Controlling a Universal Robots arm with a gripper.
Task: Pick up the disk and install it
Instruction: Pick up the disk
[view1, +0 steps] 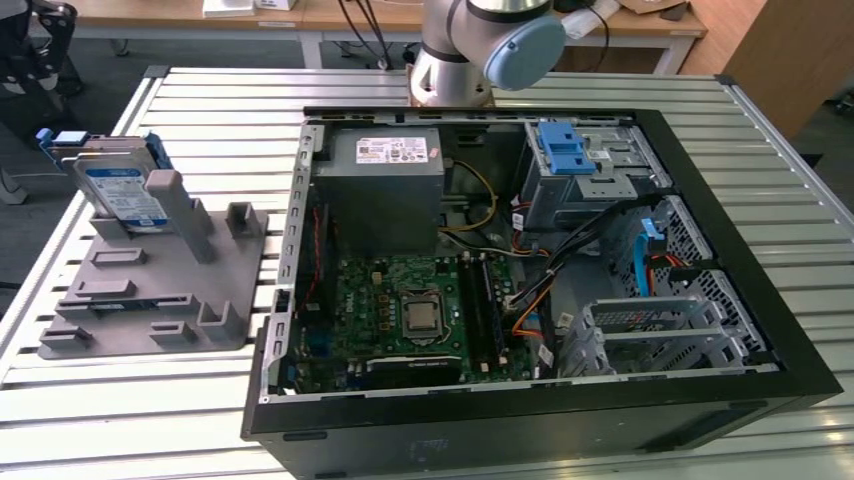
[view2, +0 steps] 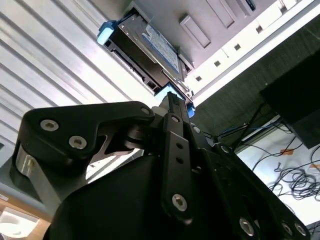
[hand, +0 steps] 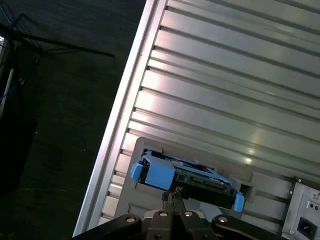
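The disk (view1: 118, 190) stands on edge, leaning, in a grey holder (view1: 147, 290) on the slatted metal desk (view1: 200, 110), at the exterior view's left of the open computer case (view1: 747, 250). In both wrist views the claw (hand: 170, 197) (view2: 172, 100) points toward the disk's blue-framed end, fingertips drawn together and empty, apart from the disk. The arm (view1: 467, 50) rises behind the case.

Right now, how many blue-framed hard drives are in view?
1. The disk sits in the grey holder at the exterior view's left; drive cages may hide others.
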